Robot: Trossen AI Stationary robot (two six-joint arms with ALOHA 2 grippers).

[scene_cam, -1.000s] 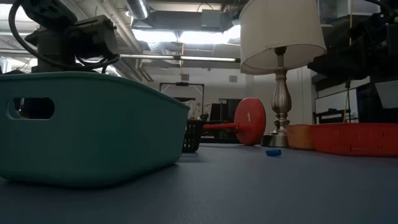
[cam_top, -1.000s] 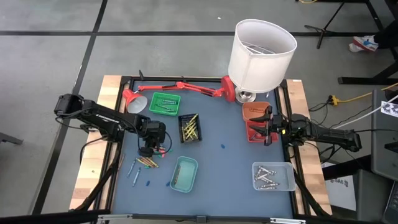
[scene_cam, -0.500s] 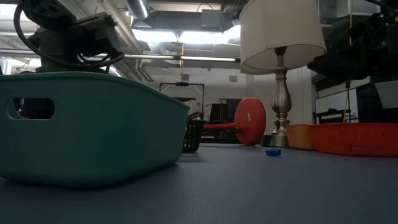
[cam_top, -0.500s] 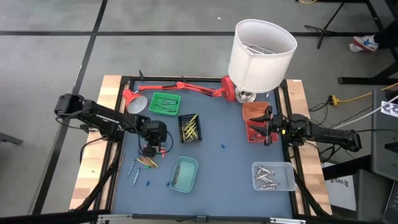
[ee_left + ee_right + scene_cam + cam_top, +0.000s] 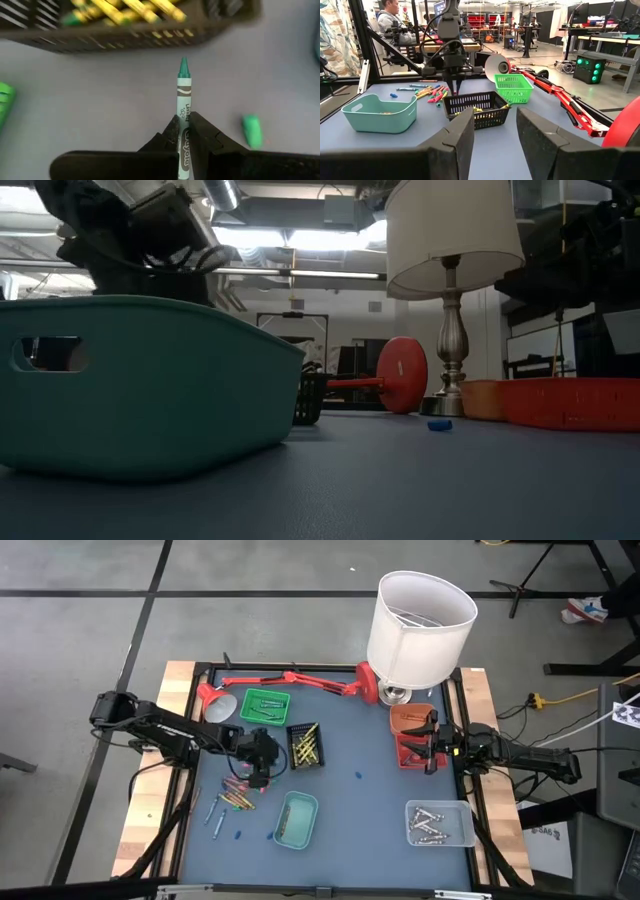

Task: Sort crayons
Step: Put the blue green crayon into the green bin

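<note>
Left gripper (image 5: 183, 131): your fingers are clamped on a green crayon (image 5: 183, 95), held just left of the black basket (image 5: 305, 744).
Right gripper (image 5: 492, 130): yours waits spread apart, holding nothing, by the red tray (image 5: 413, 752).
Loose crayons (image 5: 235, 796): lying left of the teal tray (image 5: 296, 818).

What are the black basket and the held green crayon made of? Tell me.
The black basket looks like moulded plastic, going by its slotted lattice walls. The green crayon, held in the left end effector, looks like wax in a printed paper wrapper with a bare pointed tip.
</note>
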